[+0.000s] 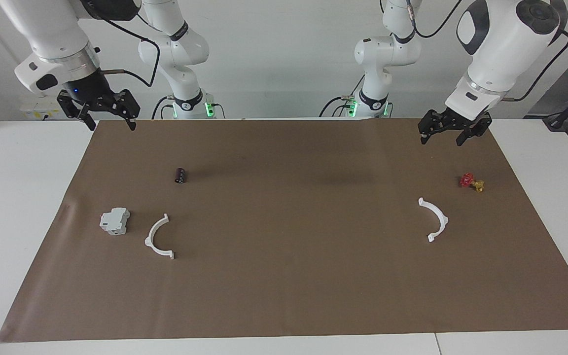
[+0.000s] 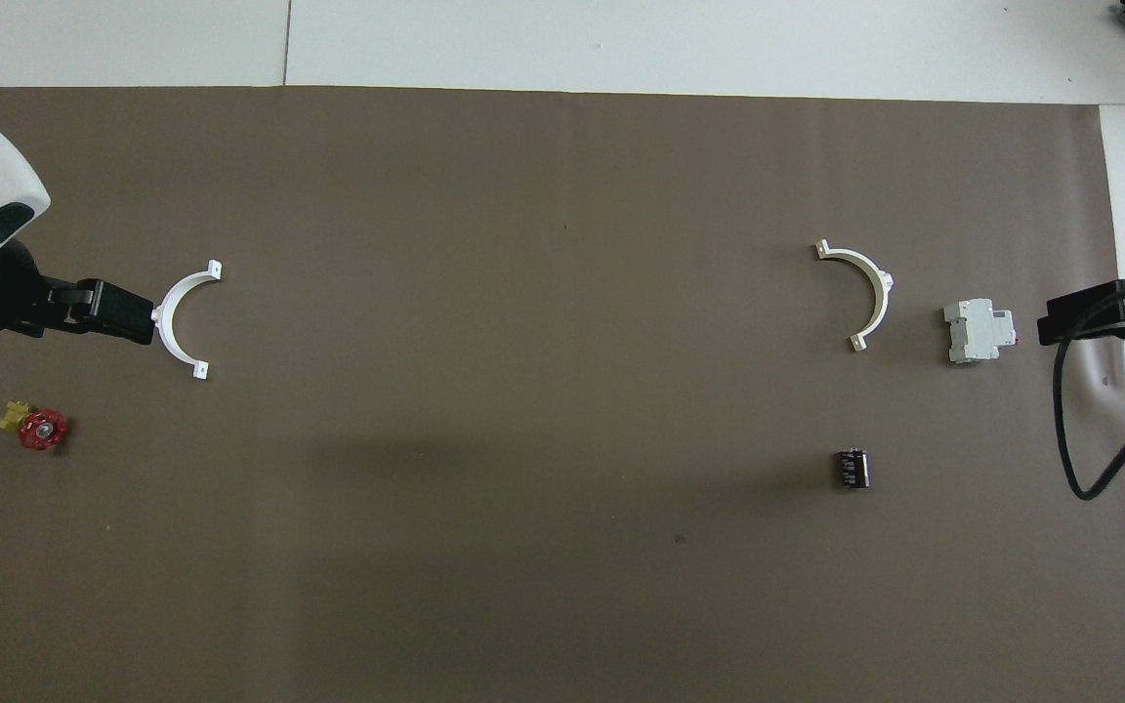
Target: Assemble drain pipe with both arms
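Note:
The drain pipe lies in two separate white half-rings on the brown mat (image 1: 284,296). One half-ring (image 1: 434,220) (image 2: 175,317) lies toward the left arm's end, farther from the robots than the valve. The other half-ring (image 1: 157,238) (image 2: 870,293) lies toward the right arm's end, beside the grey-white block. My left gripper (image 1: 442,139) (image 2: 138,322) is open and empty, up in the air over its end of the mat, touching nothing. My right gripper (image 1: 110,125) (image 2: 1051,327) is open and empty, raised over the mat's edge at its end.
A small red and gold valve (image 1: 471,182) (image 2: 35,427) lies at the left arm's end. A grey-white boxy block (image 1: 115,221) (image 2: 979,330) and a small dark cylinder (image 1: 180,175) (image 2: 853,468) lie at the right arm's end. White table surrounds the mat.

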`<state>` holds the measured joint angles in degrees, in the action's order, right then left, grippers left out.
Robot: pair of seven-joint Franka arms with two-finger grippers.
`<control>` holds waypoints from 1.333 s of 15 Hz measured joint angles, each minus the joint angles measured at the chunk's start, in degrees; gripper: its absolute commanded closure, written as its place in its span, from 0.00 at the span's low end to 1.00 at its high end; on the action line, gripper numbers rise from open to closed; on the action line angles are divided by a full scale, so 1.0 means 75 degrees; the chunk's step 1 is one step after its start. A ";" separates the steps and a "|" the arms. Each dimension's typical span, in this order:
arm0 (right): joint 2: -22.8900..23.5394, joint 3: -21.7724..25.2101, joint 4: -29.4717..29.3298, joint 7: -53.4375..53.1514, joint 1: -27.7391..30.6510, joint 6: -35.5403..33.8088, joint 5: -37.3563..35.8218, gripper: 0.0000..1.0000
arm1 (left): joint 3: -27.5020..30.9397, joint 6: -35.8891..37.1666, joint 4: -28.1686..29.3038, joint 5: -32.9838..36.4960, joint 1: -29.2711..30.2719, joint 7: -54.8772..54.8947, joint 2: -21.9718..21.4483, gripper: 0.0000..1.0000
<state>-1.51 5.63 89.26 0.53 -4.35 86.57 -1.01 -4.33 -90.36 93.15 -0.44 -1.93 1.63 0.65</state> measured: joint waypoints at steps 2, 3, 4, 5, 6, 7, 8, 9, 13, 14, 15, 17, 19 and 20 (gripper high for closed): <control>0.0000 0.0000 0.0000 0.0000 0.0000 0.0000 0.0000 0.00 | 0.0000 0.0000 0.0000 0.0000 0.0000 0.0000 0.0000 0.00; 0.0000 0.0000 0.0000 -0.0001 0.0000 0.0000 0.0000 0.00 | 0.0000 0.0000 0.0000 0.0000 0.0000 0.0000 0.0000 0.00; 0.0000 0.0000 0.0001 -0.0002 0.0000 0.0000 0.0000 0.00 | 0.0000 0.0000 0.0000 0.0000 0.0000 0.0000 0.0000 0.00; -0.0004 -0.0002 0.0032 0.0014 -0.0003 0.0036 0.0005 0.00 | 0.0000 0.0000 0.0000 0.0000 0.0000 0.0000 0.0000 0.00; -0.0024 -0.0010 0.0177 0.0140 -0.0015 0.0282 0.0013 0.00 | 0.0000 0.0000 0.0000 0.0000 0.0000 0.0000 0.0000 0.00; -0.0052 -0.0013 0.0441 0.0397 -0.0035 0.0786 0.0018 0.00 | 0.0000 0.0000 0.0001 0.0000 0.0000 0.0000 0.0000 0.00; -0.0048 -0.0013 0.0719 0.0642 -0.0043 0.1268 0.0064 0.00 | 0.0000 0.0000 0.0004 0.0000 0.0000 0.0000 0.0000 0.00; 0.0018 -0.0010 0.0978 0.0879 -0.0034 0.1679 0.0202 0.00 | 0.0000 0.0000 0.0008 0.0000 0.0000 -0.0001 0.0000 0.00; 0.1200 -0.0002 0.1327 0.2191 0.0060 0.3547 0.0560 0.00 | 0.0000 0.0000 0.0016 0.0000 0.0000 -0.0001 0.0000 0.00; 0.1638 -0.0001 0.1331 0.2559 0.0081 0.4037 0.0605 0.00 | 0.0000 0.0000 0.0017 0.0000 0.0000 -0.0001 0.0000 0.00; 0.2082 -0.0001 0.1328 0.2958 0.0102 0.4511 0.0708 0.00 | 0.0000 0.0000 0.0017 0.0000 0.0000 -0.0001 0.0000 0.00; 0.2860 0.0000 0.1315 0.3770 0.0141 0.5287 0.0876 0.00 | 0.0000 0.0000 0.0017 0.0000 0.0000 -0.0002 0.0000 0.00; 0.3410 0.0006 0.1301 0.4470 0.0257 0.5620 0.0945 0.00 | 0.0000 0.0000 0.0018 0.0000 0.0000 -0.0003 0.0000 0.00; 0.3614 0.0008 0.1299 0.4819 0.0344 0.5757 0.1110 0.00 | 0.0000 0.0000 0.0019 0.0000 0.0001 -0.0004 0.0000 0.00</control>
<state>25.60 5.69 99.00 36.67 -1.77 129.75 7.31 -4.33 -90.36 93.29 -0.44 -1.93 1.60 0.65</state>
